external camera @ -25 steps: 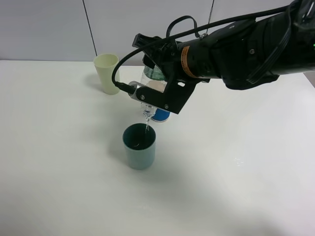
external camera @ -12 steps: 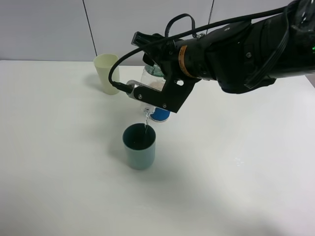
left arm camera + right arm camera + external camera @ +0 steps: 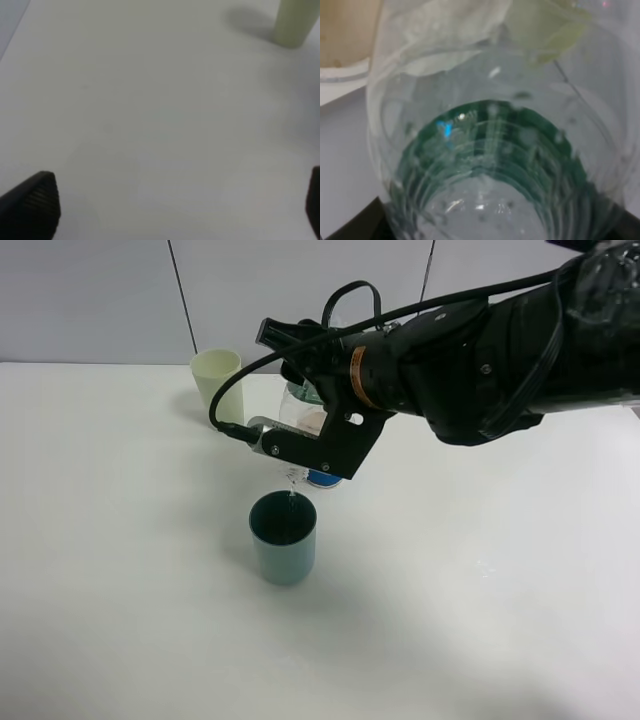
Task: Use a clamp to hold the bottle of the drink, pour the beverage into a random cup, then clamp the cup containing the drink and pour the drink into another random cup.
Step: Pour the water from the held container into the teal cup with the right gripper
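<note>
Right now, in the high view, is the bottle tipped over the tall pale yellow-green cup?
No, the bottle is tipped with its mouth over the short teal cup; the pale yellow-green cup stands apart, farther back.

The right arm (image 3: 500, 350) stretches in from the right and across the middle. Its wrist is rolled so the right tool (image 3: 312, 430) tips downward, clamped on the bottle (image 3: 298, 400). The left tool (image 3: 175, 205) faces forward and somewhat down, fingers (image 3: 35, 200) spread wide.
</note>
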